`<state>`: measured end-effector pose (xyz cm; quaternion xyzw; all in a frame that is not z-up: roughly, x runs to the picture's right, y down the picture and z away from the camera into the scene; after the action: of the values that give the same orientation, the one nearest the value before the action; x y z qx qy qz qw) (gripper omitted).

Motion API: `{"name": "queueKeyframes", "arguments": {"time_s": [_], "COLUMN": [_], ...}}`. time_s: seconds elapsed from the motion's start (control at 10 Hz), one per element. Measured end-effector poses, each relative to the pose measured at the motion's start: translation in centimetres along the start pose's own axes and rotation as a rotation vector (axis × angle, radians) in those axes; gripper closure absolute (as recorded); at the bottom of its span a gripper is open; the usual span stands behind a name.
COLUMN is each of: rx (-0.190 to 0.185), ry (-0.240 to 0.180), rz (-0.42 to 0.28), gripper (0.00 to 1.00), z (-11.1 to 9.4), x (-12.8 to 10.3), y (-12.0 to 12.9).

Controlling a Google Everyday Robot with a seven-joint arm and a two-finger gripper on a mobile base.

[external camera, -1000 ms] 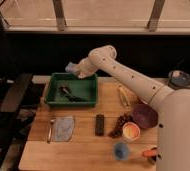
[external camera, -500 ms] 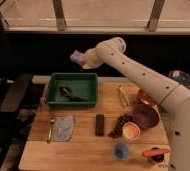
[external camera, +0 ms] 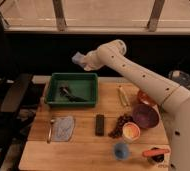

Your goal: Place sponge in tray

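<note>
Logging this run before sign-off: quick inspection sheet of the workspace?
Surface: wooden table, crowded.
Job's things: sponge held in the air above the tray's back edge; tray at back left, dark item inside.
Clutter: cloth, utensil, black remote, grapes, purple bowl, yellow-filled cup, blue cup, orange item.
Grippers: gripper above the tray, shut on sponge.
Cables: nothing seen.
Surroundings: window behind, dark chair at left.
</note>
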<state>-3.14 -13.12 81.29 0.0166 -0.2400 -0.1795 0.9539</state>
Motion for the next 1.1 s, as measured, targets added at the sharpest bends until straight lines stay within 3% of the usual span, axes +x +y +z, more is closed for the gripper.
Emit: {"name": "queueKeyframes", "arguments": {"time_s": [0.3,0.8,1.0,1.1], "rx": [-0.069,-0.230,-0.284,-0.312], "ry": [-0.022,-0.113,-0.121,-0.126], "rz": [0.025,0.054,0.065,0.081], "gripper": [1.00,1.00,0.99,0.90], "z": [2.6,8.5,10.5,11.7], "x": [-0.1,-1.9,-2.3,-2.5], "y": [2.7,7.6,9.4,10.2]}}
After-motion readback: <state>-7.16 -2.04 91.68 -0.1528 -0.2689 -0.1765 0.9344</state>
